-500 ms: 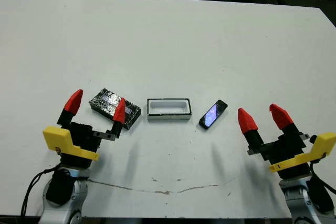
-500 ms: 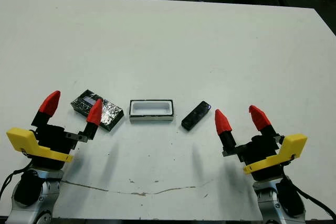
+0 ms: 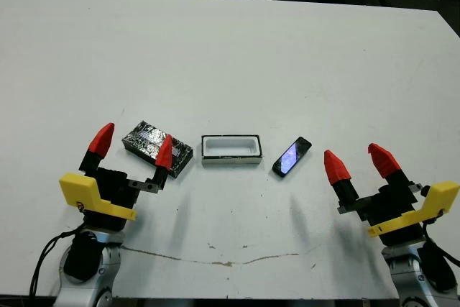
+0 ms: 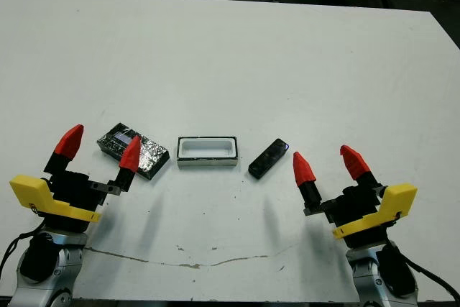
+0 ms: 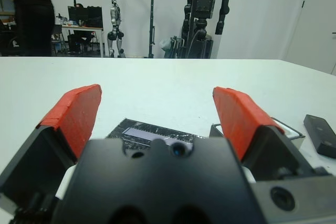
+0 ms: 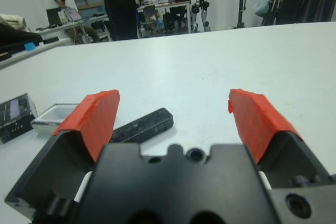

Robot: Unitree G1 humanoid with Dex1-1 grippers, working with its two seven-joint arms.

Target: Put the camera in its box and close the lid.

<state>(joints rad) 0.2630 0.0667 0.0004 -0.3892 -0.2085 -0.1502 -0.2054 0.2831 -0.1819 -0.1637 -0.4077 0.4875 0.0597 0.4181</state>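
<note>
The white table [image 3: 230, 55] takes up nearly everything, with a thin brownish crack [image 3: 215, 257] running along its near edge. Both arms sit low at that near edge. The left gripper [image 3: 134, 144] has its two red fingers spread wide and holds nothing; it hovers just in front of the lid [image 3: 157, 147], one red tip overlapping the lid's near corner as seen from the head. The right gripper [image 3: 354, 162] is spread just as wide, also empty, sitting near the camera [image 3: 292, 156] but clear of it.

Three things lie in a row across the middle of the table. The lid is on the left, flat, speckled top up, turned at a slight angle. The box [image 3: 230, 151] is in the centre, open, its white inside showing and nothing in it. The camera lies on the bare table just right of the box, tilted diagonally, glossy face up, not touching the box.

Beyond the far edge a person [image 6: 119, 3] in black stands among desks.
</note>
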